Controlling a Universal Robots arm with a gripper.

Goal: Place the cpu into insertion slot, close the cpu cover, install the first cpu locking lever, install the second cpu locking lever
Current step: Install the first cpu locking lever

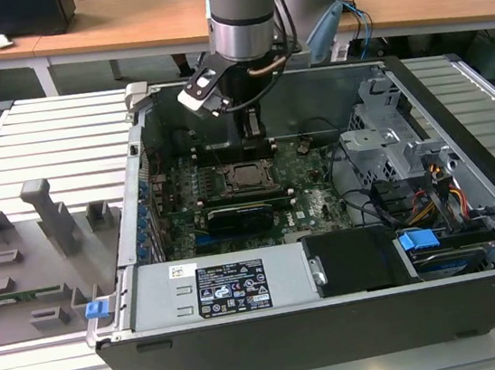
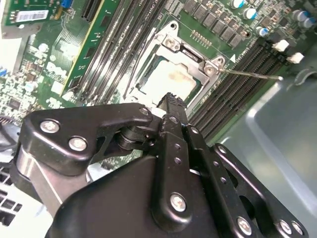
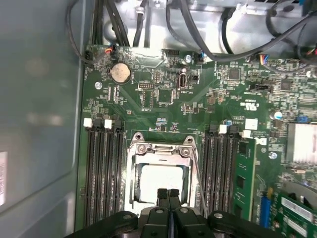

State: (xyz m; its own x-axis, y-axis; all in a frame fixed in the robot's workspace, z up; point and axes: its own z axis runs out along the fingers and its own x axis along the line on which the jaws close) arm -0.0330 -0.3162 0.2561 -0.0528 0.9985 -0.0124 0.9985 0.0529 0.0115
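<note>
1. A slatted metal table [image 1: 41, 139] carried an open computer case [image 1: 251, 349] lying on its side, seen in the exterior view.
2. The arm [image 1: 242, 3] reached down over the case's far wall into its open interior.
3. The green motherboard [image 3: 163, 104] covered the case floor, toward the exterior view's left.
4. We saw the gripper [image 3: 169, 194] with its two black fingers pressed together and nothing between them. Its tips were poised over one edge of the socket; we could not tell whether they touched it.
5. The insertion slot [image 1: 225, 181] sat between two banks of long black memory slots [image 3: 101, 168], nearer the motherboard's far edge than its near one.
6. The cpu cover [image 3: 161, 148], a silvery metal frame, lay flat over the slot, its square window facing up.
7. The cpu [image 3: 159, 178] rested inside the slot, its pale metal top showing through the cover's window just beside the fingertips.
8. A thin metal locking lever [image 2: 250, 74] ran out from one corner of the cover across the neighbouring memory slots. We could not tell whether it was latched.
</note>
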